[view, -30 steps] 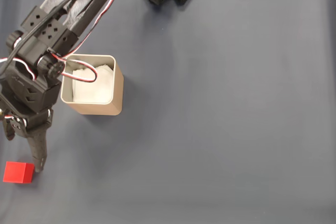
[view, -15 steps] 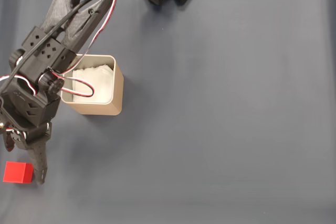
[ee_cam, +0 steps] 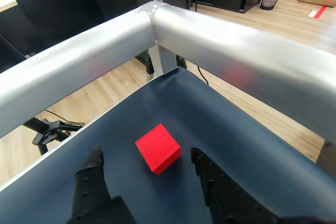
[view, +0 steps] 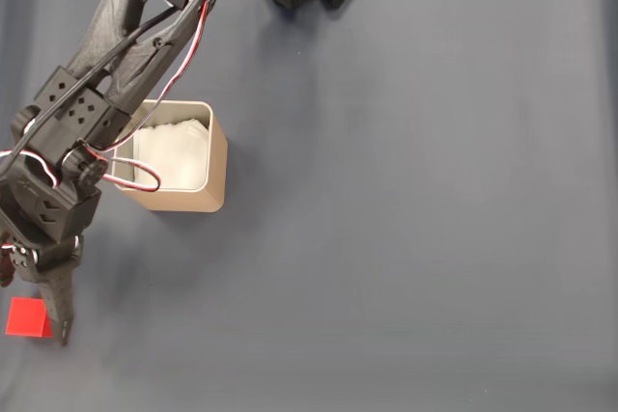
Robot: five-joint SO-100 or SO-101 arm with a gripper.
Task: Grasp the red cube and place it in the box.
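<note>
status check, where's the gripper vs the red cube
Gripper open, fingers straddling the red cube, not yet closed on it. Cube on the mat near the table corner. Box empty but for white paper; nothing in the way.

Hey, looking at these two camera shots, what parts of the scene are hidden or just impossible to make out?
- Fixed view: the arm covers the left rim of the box.
- Fixed view: one pincer finger overlaps the right edge of the red cube; the other finger runs off the left edge.
- Wrist view: the pincer fingers are cut off by the bottom edge.
- Wrist view: the red cube hides its own far faces.
</note>
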